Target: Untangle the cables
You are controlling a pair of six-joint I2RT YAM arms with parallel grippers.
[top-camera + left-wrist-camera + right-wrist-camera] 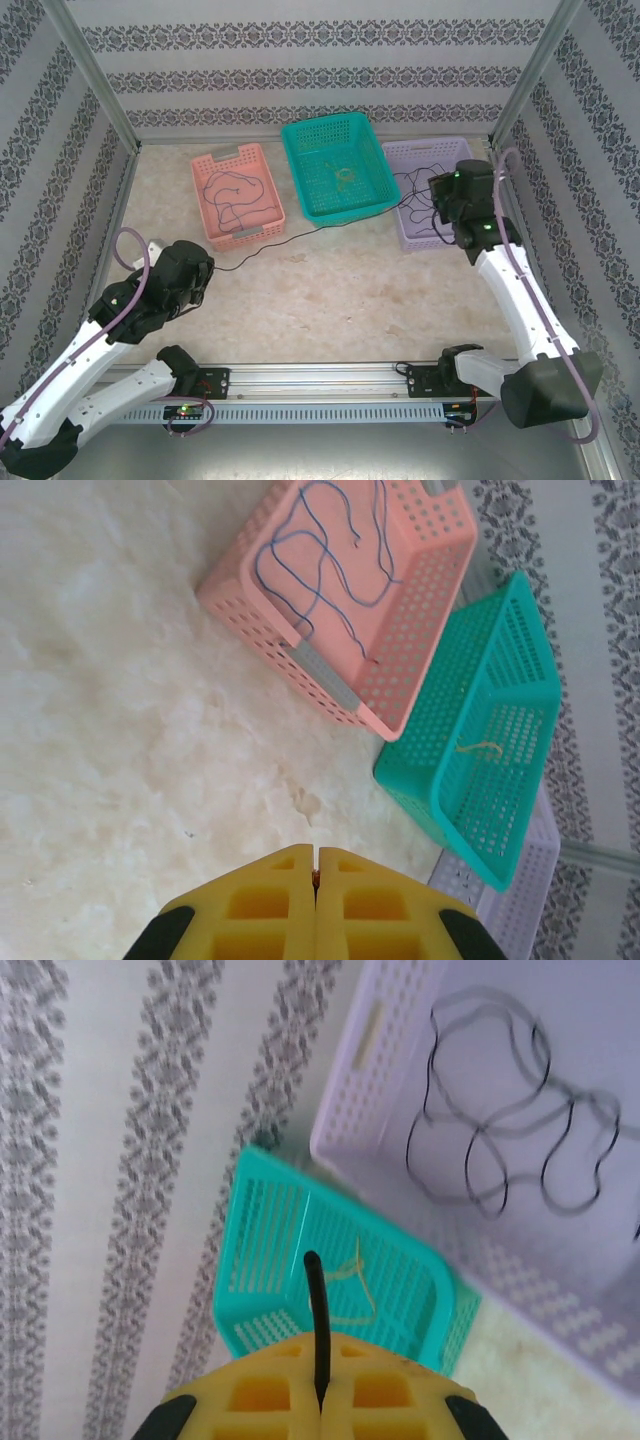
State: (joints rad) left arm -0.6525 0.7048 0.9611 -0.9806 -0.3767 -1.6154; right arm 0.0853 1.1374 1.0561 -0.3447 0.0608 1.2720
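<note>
A thin black cable (500, 1135) lies in loops in the lavender basket (420, 160). My right gripper (321, 1342) hangs over that basket and is shut on a black cable end (315, 1305) that sticks up between its yellow fingers. Another black strand (262, 250) runs from that basket past the teal basket's front, across the table to beside my left gripper (200, 275). The left gripper (316, 852) is shut high over the table, with no cable visible ahead of it. A blue cable (320, 575) is in the pink basket (235, 195). A yellowish cable (480, 747) is in the teal basket (300, 135).
The three baskets stand in a row at the back of the marble-patterned table (340, 290). Patterned walls close in the back and both sides. Purple hoses (130, 270) loop off both arms. Open tabletop lies between the baskets and the arm bases.
</note>
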